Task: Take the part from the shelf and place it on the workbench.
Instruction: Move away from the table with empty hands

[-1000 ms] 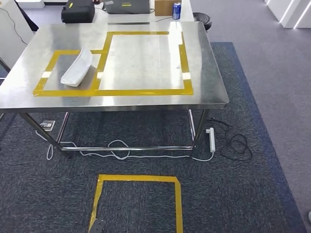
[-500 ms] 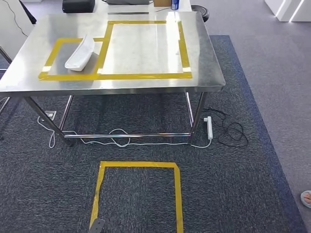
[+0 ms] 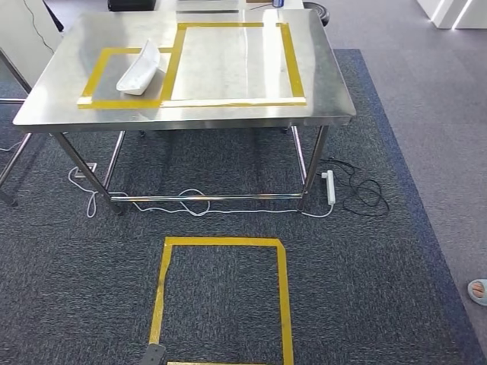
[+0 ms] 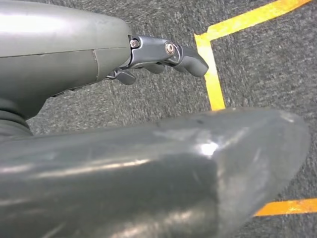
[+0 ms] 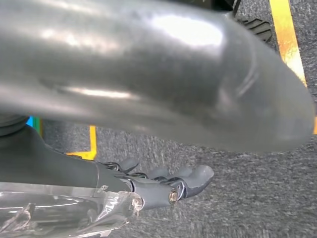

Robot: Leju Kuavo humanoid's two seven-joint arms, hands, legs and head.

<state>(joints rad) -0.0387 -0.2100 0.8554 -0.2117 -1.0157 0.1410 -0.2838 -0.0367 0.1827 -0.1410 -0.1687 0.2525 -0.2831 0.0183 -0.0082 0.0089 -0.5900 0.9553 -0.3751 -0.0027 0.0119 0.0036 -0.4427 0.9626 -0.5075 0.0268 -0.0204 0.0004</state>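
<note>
A white curved part (image 3: 139,68) lies on the steel workbench (image 3: 324,87), inside the smaller yellow taped box at its left end. The larger taped box beside it holds nothing. Both arms hang down beside me, far from the bench. My left hand (image 4: 164,54) has its fingers stretched out over the carpet and holds nothing. My right hand (image 5: 170,184) also points its fingers outward, slightly bent, with nothing in them.
A yellow taped square (image 3: 224,242) marks the dark carpet in front of the bench. A white power strip (image 3: 330,186) and loose cables (image 3: 189,205) lie under the bench. A person's foot (image 3: 478,290) shows at the right edge.
The whole head view has shifted: the bench now sits higher and farther off, and more of the floor square shows. The white part keeps its place on the bench.
</note>
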